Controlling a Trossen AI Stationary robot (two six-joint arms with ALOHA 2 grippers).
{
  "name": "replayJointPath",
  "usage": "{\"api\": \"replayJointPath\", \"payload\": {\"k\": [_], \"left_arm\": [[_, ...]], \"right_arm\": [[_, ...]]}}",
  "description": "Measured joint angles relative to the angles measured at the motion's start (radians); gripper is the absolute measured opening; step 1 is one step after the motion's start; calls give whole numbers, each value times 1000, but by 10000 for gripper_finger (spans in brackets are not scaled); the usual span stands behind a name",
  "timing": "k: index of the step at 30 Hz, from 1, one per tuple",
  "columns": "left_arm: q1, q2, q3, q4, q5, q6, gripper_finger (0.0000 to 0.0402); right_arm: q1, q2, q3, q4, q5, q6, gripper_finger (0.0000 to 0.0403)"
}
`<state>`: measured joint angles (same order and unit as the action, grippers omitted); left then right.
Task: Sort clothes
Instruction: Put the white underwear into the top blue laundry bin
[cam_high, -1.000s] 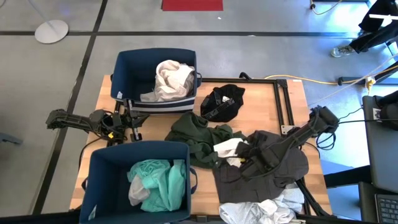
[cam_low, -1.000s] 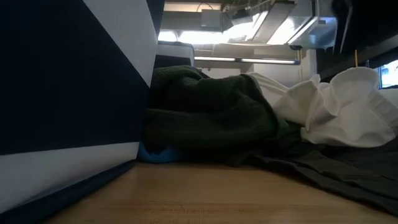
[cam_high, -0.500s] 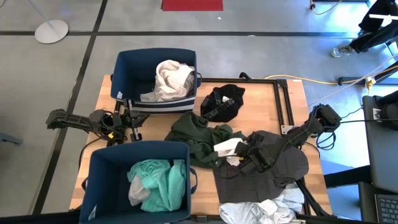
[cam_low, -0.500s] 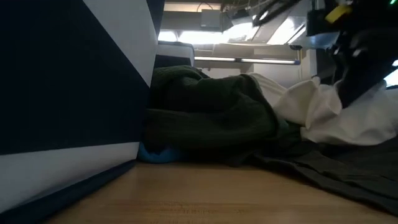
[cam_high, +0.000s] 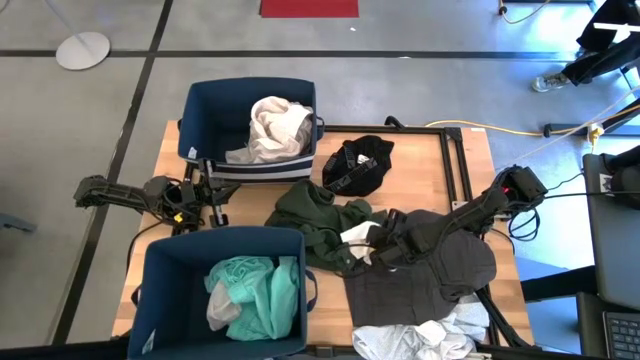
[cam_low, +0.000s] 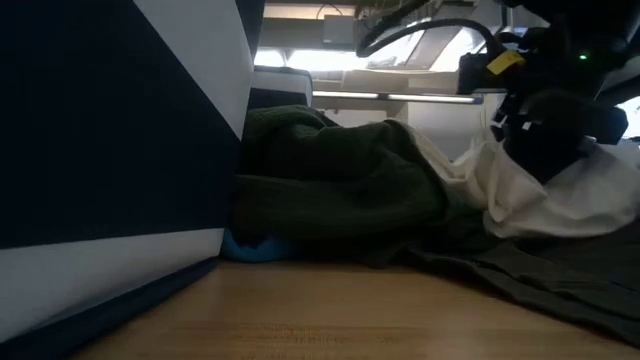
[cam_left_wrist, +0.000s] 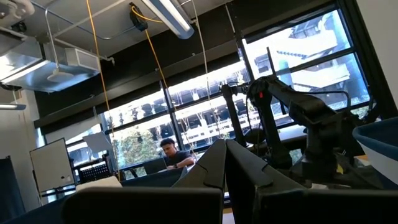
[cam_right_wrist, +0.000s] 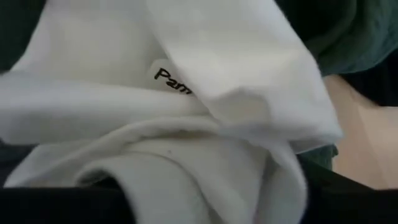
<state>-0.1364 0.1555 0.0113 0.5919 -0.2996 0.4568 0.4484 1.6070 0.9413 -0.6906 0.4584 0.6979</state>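
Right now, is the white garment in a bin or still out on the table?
Out on the table: the white garment lies crumpled between the dark green one and the right gripper.

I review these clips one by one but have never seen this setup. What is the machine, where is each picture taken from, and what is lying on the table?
This is a two-armed robot at a wooden table, sorting clothes. One camera looks straight down, one sits at table height, and one rides on each wrist.

From above, the left gripper waits at the table's left edge, between two dark blue bins. The far bin holds a pale garment; the near bin holds a teal garment.

Loose on the table lie a black garment, a dark green garment, a dark grey garment and a white garment.

The right gripper is down on the white garment, which fills the right wrist view. Whether it already grips the cloth cannot be told.
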Motion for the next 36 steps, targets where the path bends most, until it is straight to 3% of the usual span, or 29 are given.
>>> {"api": "replayJointPath", "payload": {"k": [8,14,19,26,36], "left_arm": [[0,0,0,0,0,0,0],[0,0,0,0,0,0,0],[0,0,0,0,0,0,0],[0,0,0,0,0,-1,0],[0,1,0,0,0,19,0]], "right_arm": [[3,0,-1,-40,-12,0,17],[3,0,66,-152,-25,2,37],[4,1,218,-328,-15,-19,11],[4,1,465,-540,113,-45,28],[3,1,726,-613,263,-183,15]]}}
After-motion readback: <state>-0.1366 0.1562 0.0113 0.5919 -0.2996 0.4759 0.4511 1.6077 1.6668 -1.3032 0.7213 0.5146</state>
